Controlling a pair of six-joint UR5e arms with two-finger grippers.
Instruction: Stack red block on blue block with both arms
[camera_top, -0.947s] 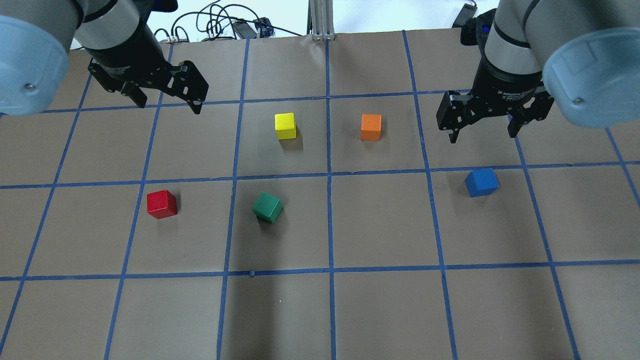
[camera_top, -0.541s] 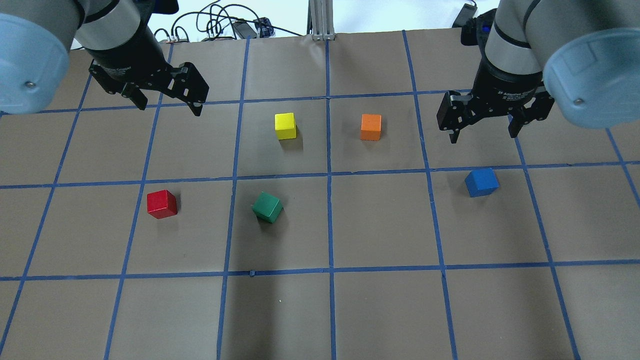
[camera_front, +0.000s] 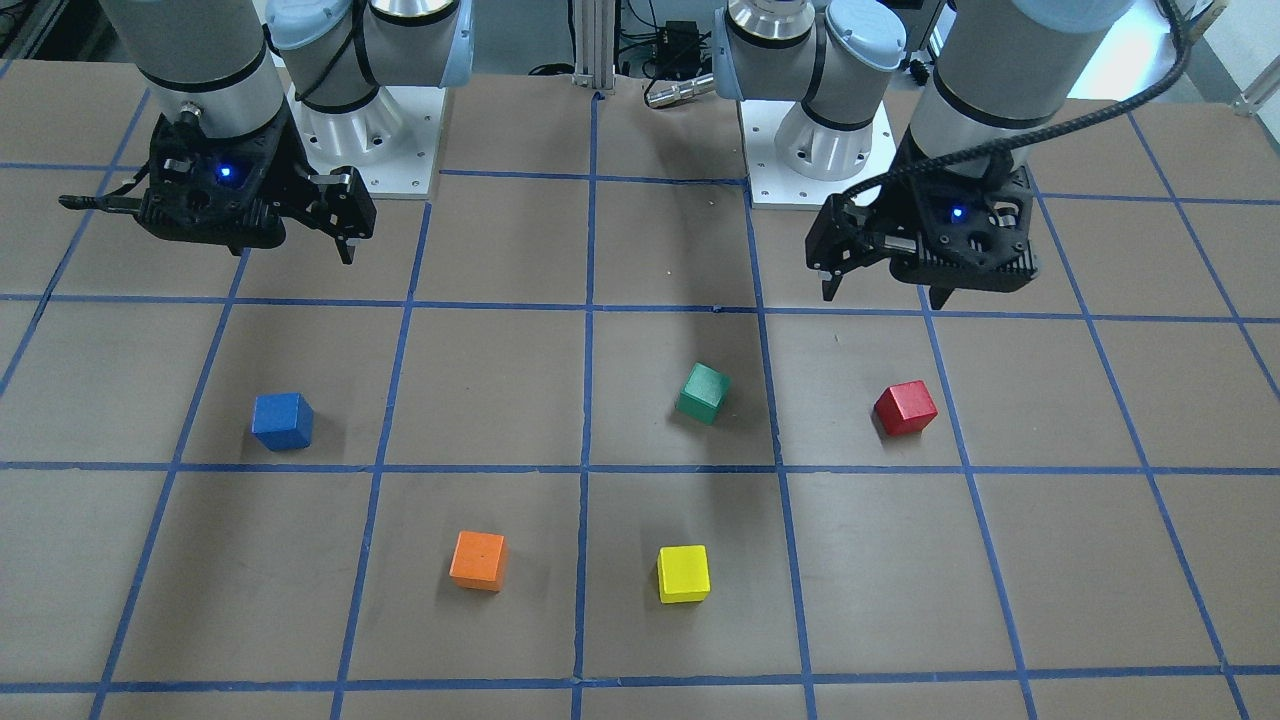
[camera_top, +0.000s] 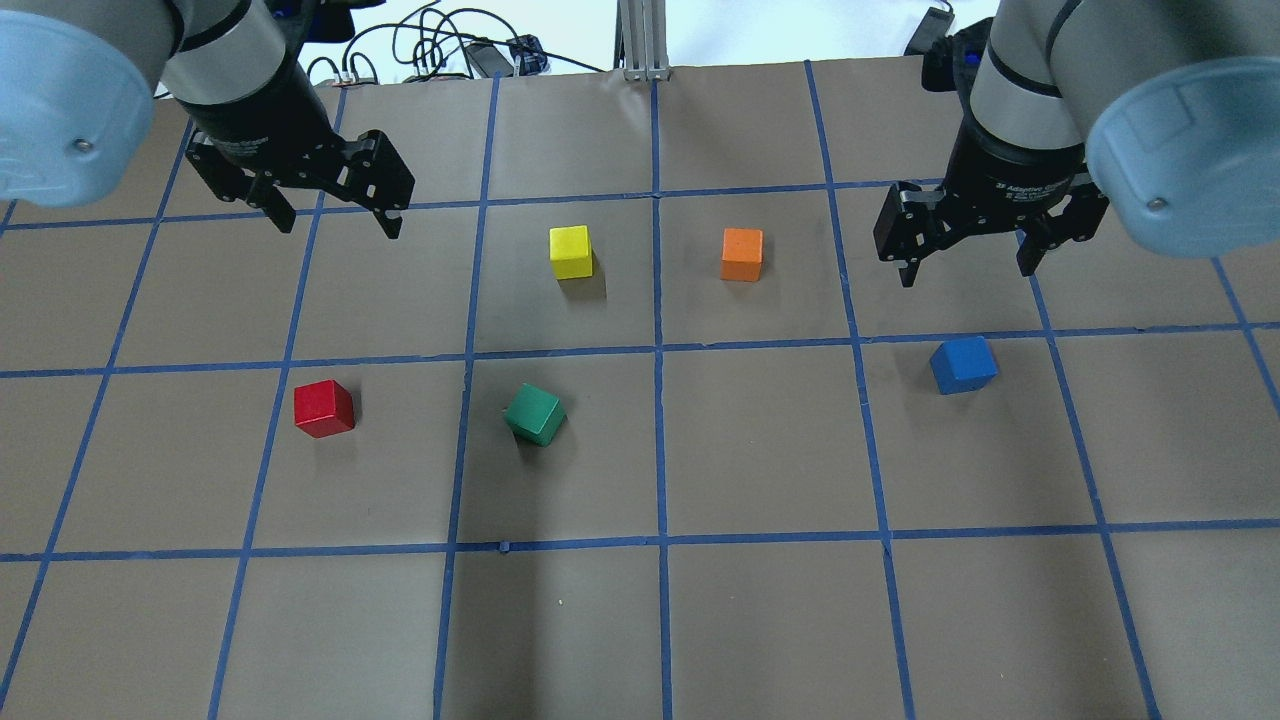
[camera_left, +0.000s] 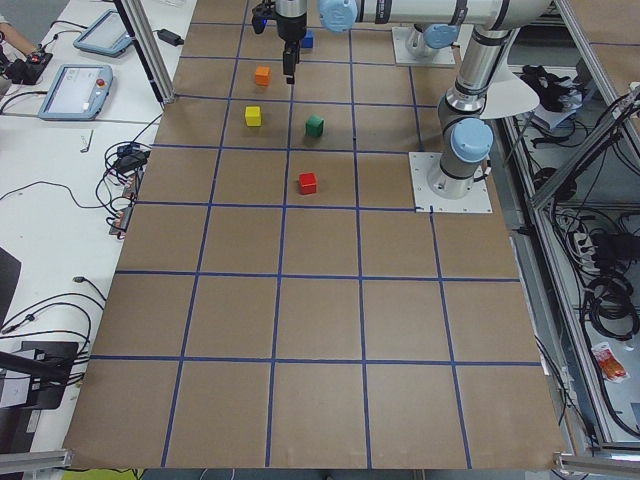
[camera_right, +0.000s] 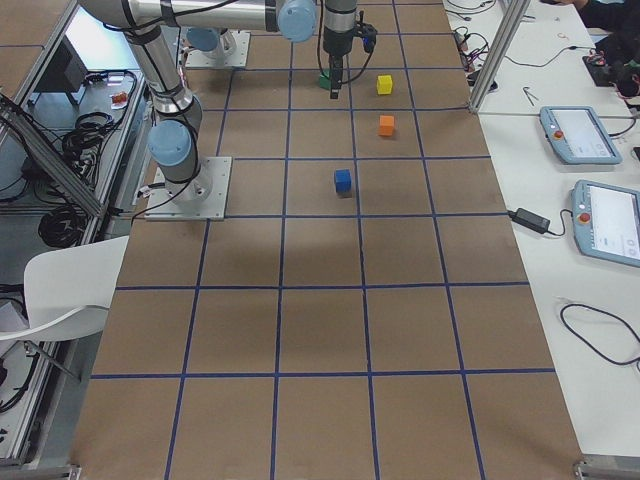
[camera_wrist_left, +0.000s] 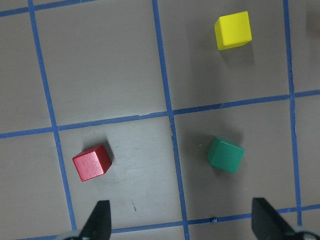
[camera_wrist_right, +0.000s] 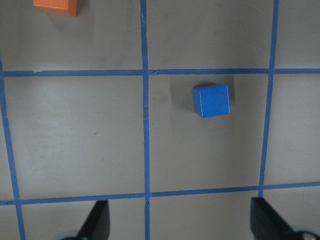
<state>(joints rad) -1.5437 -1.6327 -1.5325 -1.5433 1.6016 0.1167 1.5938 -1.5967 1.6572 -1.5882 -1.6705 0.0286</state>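
The red block (camera_top: 323, 408) lies on the table's left half; it also shows in the front view (camera_front: 906, 408) and the left wrist view (camera_wrist_left: 91, 162). My left gripper (camera_top: 338, 226) hangs open and empty above the table, farther back than the red block. The blue block (camera_top: 963, 364) lies on the right half and shows in the right wrist view (camera_wrist_right: 211, 100). My right gripper (camera_top: 966, 273) hangs open and empty just behind the blue block, above the table.
A green cube (camera_top: 534, 414) lies tilted right of the red block. A yellow cube (camera_top: 571, 252) and an orange cube (camera_top: 741, 254) lie farther back near the middle. Blue tape lines grid the brown table (camera_top: 760, 620). Cables lie beyond the far edge.
My left gripper has turned slightly and shifted a little toward the red block. The right gripper and all the cubes have not moved.
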